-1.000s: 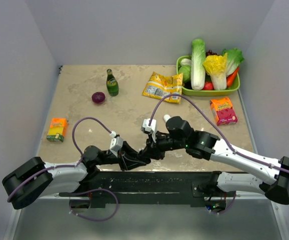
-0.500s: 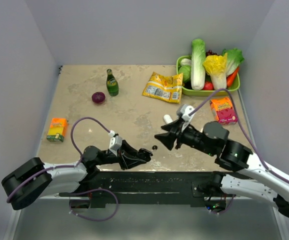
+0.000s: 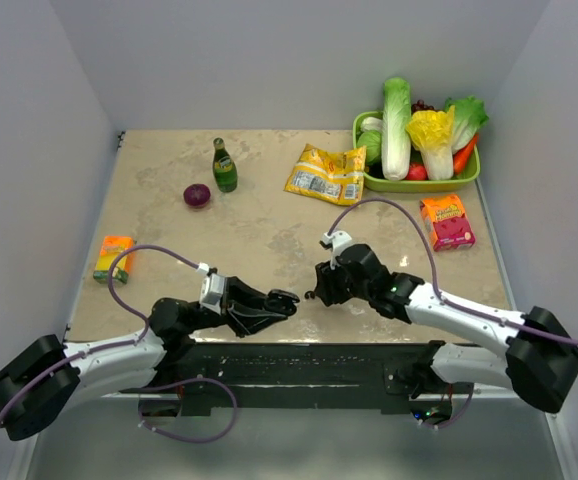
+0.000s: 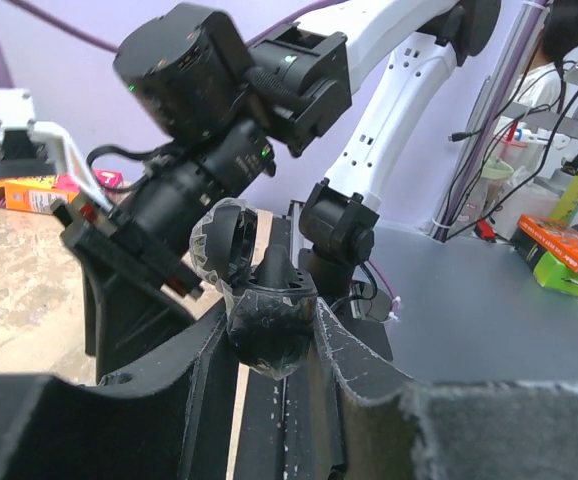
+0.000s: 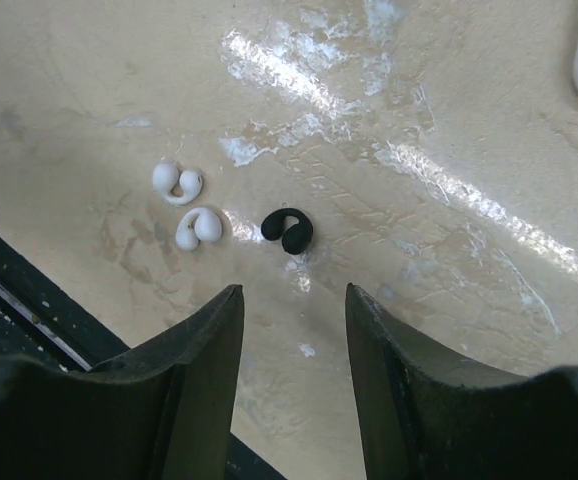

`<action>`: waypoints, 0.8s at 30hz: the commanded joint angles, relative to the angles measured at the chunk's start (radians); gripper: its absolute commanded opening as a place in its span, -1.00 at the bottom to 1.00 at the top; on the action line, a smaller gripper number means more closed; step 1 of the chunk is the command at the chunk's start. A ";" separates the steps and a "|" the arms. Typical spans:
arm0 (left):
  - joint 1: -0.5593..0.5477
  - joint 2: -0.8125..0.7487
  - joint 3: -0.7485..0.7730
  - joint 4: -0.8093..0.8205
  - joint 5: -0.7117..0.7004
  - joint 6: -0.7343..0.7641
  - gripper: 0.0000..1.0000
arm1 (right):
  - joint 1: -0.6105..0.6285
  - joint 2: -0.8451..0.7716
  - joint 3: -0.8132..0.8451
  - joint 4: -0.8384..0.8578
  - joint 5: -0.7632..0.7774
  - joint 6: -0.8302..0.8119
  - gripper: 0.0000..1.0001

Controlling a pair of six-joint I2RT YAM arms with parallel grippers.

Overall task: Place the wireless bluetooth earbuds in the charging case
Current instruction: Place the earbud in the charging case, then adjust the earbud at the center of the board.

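Both arms are extended low toward the centre. The left gripper is clamped on a black charging case. The right gripper is pointed downward with its fingers parted.

The bottle stands back left on the table, the onion just before it, the carton by the left edge. The snack bag lies left of the vegetable tray, the box before it. Near the front edge the first earbud and second earbud lie side by side, the third earbud just beside them. The charging case sits in the left gripper.
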 commanded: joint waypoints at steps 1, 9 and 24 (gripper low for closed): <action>-0.006 0.001 -0.130 0.497 -0.027 0.032 -1.00 | -0.002 0.097 0.022 0.138 -0.008 0.018 -0.05; -0.006 0.010 -0.154 0.515 -0.033 0.029 -1.00 | -0.018 0.217 0.042 0.204 -0.011 0.015 -0.19; -0.006 0.051 -0.161 0.537 -0.036 0.037 -1.00 | -0.018 0.236 -0.021 0.231 -0.073 0.035 -1.00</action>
